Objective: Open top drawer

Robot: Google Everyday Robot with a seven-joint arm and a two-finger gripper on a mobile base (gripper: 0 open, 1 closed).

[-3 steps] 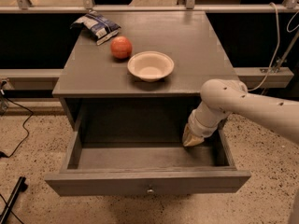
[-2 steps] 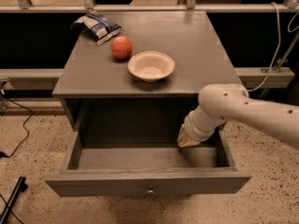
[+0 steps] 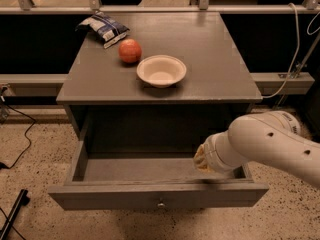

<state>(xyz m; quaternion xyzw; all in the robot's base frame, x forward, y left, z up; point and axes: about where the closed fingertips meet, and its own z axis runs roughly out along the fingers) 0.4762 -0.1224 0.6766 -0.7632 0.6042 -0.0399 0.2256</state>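
Observation:
The top drawer of the grey cabinet is pulled far out. Its wide front faces me with a small round metal knob at the centre, and its deep grey box shows nothing inside. My gripper is at the end of the white arm, down inside the drawer box near its right side, just behind the front panel. Only a yellowish tip of it shows; the arm covers the rest.
On the cabinet top sit a white bowl, a red apple and a chip bag at the back left. A rail with cables runs behind. Speckled floor lies to the left, with a black cable.
The arm has moved left and toward the drawer front, and the gripper now sits higher and closer to the front panel. The drawer stays open as before.

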